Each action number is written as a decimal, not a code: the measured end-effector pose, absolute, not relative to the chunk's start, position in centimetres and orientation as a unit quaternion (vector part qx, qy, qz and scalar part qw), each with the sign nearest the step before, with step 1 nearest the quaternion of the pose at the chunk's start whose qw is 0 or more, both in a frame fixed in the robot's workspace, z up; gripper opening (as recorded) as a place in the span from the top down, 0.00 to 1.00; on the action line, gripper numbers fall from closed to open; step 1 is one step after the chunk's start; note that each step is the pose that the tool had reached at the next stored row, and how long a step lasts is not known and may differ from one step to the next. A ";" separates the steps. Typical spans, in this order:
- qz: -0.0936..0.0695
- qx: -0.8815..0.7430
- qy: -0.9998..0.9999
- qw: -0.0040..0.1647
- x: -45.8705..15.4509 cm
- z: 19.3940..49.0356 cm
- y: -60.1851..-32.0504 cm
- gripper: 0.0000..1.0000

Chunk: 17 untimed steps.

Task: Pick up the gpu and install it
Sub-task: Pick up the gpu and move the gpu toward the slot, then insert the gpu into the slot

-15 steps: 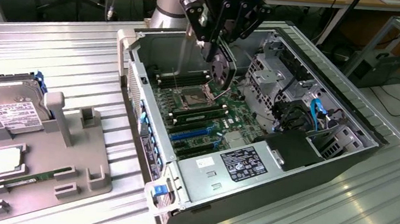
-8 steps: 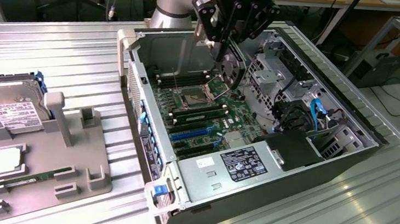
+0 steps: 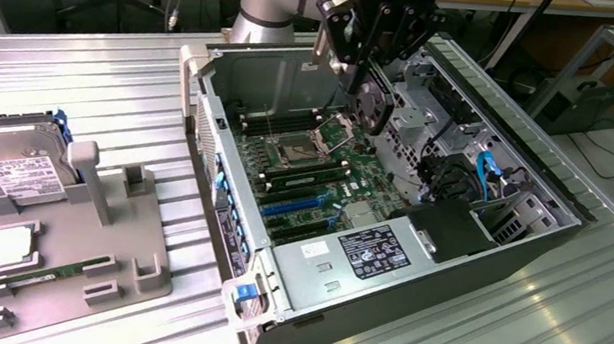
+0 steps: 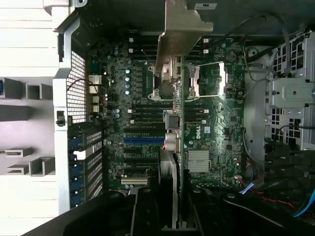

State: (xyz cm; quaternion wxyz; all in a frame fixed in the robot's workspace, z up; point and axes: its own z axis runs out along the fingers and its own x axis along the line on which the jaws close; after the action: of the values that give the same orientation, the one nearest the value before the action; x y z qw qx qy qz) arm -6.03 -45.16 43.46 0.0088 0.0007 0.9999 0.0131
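Note:
My gripper hangs over the open computer case, shut on the gpu, a thin dark card held on edge above the motherboard. In the wrist view the gpu runs edge-on down the middle, its pale metal end bracket at the far end, and the gripper clamps its near end. It is above the board, over the area of the CPU socket and memory slots. The blue expansion slots lie off to the card's side, with nothing in them.
On the exterior view's left a grey fixture holds a silver hard drive, a narrow green RAM stick and a CPU. Inside the case are the power supply, drive cage and blue cables.

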 end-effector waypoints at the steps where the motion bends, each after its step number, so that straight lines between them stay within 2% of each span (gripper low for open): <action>1: 0.013 0.001 1.000 0.009 -5.8 43.4 -45.2 0.73; 17: 0.013 0.001 1.000 0.009 -5.3 43.4 -45.2 0.73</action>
State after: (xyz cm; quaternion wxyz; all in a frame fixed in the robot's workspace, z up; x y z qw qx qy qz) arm -5.32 -45.16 43.44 0.0088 0.0007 0.9999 0.0131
